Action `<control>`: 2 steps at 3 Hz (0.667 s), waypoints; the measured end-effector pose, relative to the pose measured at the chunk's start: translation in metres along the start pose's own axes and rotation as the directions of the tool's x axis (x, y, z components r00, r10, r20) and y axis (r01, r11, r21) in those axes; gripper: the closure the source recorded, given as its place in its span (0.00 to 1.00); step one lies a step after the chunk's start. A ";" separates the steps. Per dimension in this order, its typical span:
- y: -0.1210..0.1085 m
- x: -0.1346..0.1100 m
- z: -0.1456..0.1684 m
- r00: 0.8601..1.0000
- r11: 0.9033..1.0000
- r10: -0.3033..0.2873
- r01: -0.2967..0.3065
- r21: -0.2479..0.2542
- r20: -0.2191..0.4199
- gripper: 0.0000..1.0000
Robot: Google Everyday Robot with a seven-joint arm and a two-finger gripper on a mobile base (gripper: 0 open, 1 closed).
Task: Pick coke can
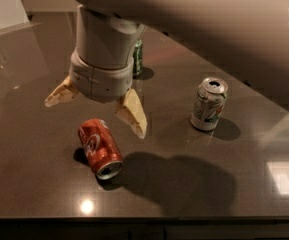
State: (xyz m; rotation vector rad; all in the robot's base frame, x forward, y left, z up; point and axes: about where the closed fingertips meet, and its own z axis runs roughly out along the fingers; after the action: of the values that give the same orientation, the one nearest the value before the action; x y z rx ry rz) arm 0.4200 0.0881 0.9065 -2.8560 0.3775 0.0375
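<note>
The coke can [100, 148] lay on its side, lower centre-left on the table [34, 179]; a white-silver can [209, 104] stood upright at right. The gripper [95, 118] hung above the coke can, fingers spread, empty.

Glossy dark tabletop [34, 184], bright light reflections [87, 206]
</note>
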 end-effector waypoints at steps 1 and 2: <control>0.002 -0.014 0.025 0.994 0.992 -0.101 0.103 -0.072 0.033 0.00; 0.010 -0.017 0.042 0.988 0.980 -0.149 0.153 -0.127 0.042 0.00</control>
State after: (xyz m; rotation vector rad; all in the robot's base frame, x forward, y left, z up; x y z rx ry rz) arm 0.4013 0.0942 0.8640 -3.0002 0.1554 0.0814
